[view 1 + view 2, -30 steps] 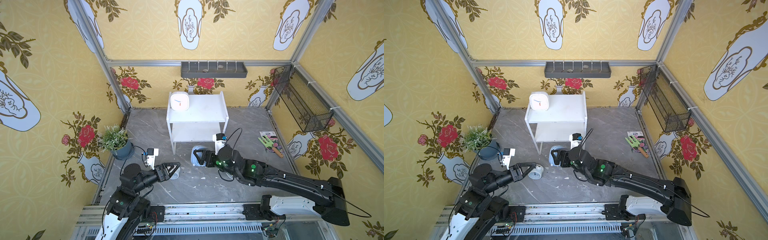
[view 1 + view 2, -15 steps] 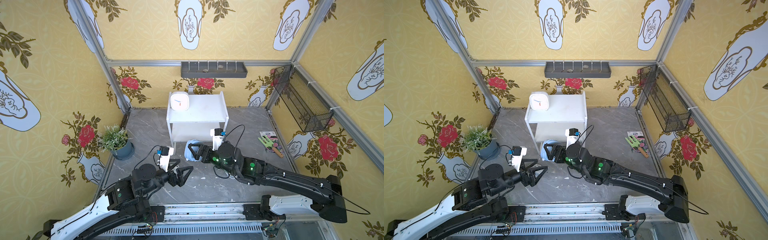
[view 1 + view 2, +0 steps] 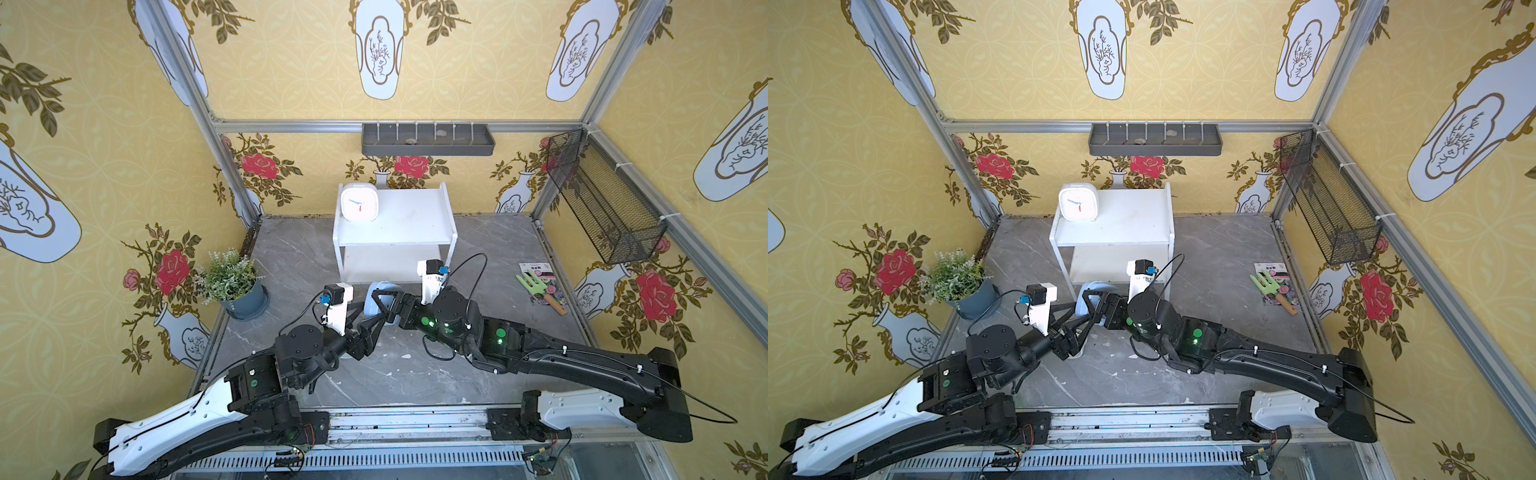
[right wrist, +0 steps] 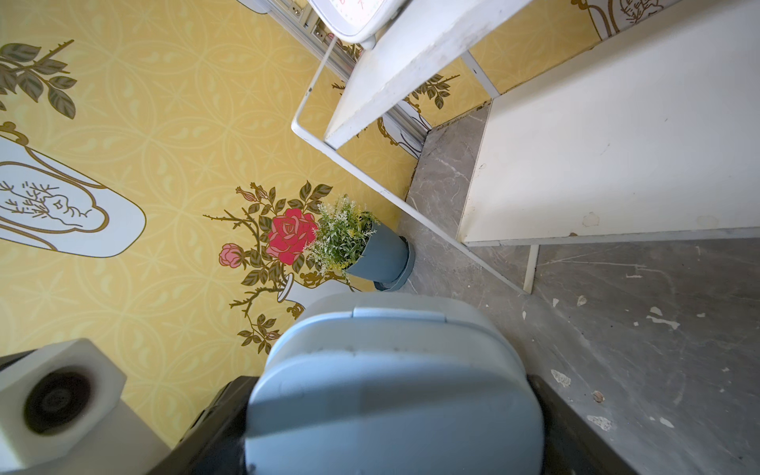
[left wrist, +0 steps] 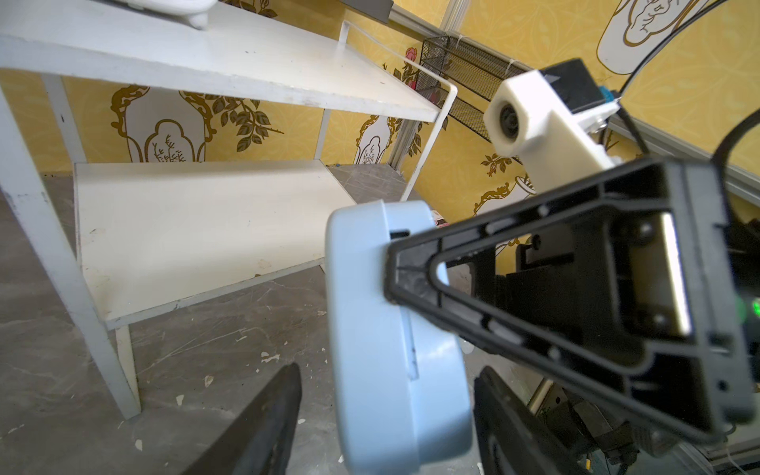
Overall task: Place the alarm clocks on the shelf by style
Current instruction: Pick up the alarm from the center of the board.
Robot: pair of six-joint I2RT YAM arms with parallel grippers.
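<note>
Grey marble floor (image 3: 490,249) spreads before the white two-tier shelf (image 3: 411,224), where a white rounded-square clock (image 3: 359,202) stands at a back corner of the top board. Just in front, the right gripper (image 4: 386,390) clamps the light blue clock (image 3: 384,286) — the left gripper (image 5: 390,370) straddles it, jaws close alongside, contact unclear.

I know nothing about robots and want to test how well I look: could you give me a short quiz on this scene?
1. True or false: the white square alarm clock stands on the shelf's lower board.
2. The right tool grips: A a potted plant, B the light blue alarm clock, C a garden fork.
3. How many clocks stand on the shelf?
Key: 1 false; 2 B; 3 one.
</note>
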